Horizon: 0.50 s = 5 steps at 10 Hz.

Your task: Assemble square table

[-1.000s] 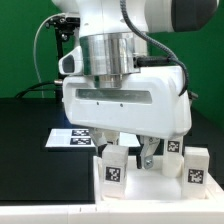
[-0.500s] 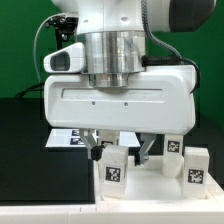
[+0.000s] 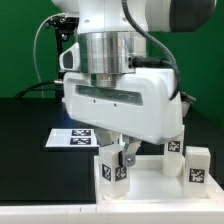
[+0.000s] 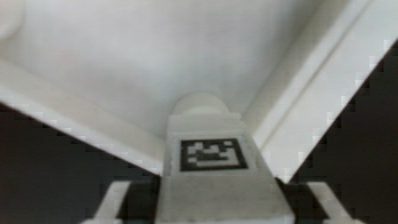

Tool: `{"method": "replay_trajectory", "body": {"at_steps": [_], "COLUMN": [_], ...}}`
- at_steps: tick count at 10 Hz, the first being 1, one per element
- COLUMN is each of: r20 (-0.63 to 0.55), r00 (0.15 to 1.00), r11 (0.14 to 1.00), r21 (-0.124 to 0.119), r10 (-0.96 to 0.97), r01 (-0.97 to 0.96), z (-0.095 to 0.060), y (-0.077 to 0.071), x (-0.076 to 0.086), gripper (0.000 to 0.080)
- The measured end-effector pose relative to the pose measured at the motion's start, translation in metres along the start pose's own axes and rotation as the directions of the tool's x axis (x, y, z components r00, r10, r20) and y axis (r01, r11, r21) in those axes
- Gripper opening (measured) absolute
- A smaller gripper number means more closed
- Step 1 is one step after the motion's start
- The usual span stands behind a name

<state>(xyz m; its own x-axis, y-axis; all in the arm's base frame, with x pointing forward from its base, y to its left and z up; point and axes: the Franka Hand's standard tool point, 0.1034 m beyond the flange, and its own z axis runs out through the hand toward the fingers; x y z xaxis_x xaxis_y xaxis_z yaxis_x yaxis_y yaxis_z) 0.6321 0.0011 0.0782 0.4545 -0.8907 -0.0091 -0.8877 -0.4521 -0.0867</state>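
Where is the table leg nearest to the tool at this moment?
In the exterior view, this leg stands upright at bottom centre, between the fingers of the tool, left of two other legs.

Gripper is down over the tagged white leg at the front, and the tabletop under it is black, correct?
Not quite. The gripper is down over the tagged white leg at the front, but the tabletop under it is white, not black; only the surrounding table is black. The exterior view shows this.

Arm reaching straight down, gripper (image 3: 121,160) pointing downward, its jaws sitting either side of a leg (image 3: 113,170), hugging it.
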Motion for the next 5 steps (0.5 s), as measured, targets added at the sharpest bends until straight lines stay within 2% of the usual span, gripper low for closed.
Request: {"method": "replay_trajectory", "body": {"at_steps": [1, 2, 4, 5], "r20": [0.007, 0.011, 0.018, 0.032], "r00": [0.996, 0.963, 0.833, 0.750], "r11": [0.996, 0.963, 0.833, 0.750], "r21": [-0.006, -0.004, 0.004, 0.024], "r10": [0.092, 0.270, 0.553, 0.661], "r01": [-0.092, -0.270, -0.553, -0.661], "z": [-0.0004, -0.0002, 0.0008, 0.0017], "y": [0.0002, 0.0000, -0.0023, -0.0035], "x": [0.0010, 0.0008, -0.0006, 0.0021], "gripper": [0.0285, 0.0285, 0.0285, 0.0285]}}
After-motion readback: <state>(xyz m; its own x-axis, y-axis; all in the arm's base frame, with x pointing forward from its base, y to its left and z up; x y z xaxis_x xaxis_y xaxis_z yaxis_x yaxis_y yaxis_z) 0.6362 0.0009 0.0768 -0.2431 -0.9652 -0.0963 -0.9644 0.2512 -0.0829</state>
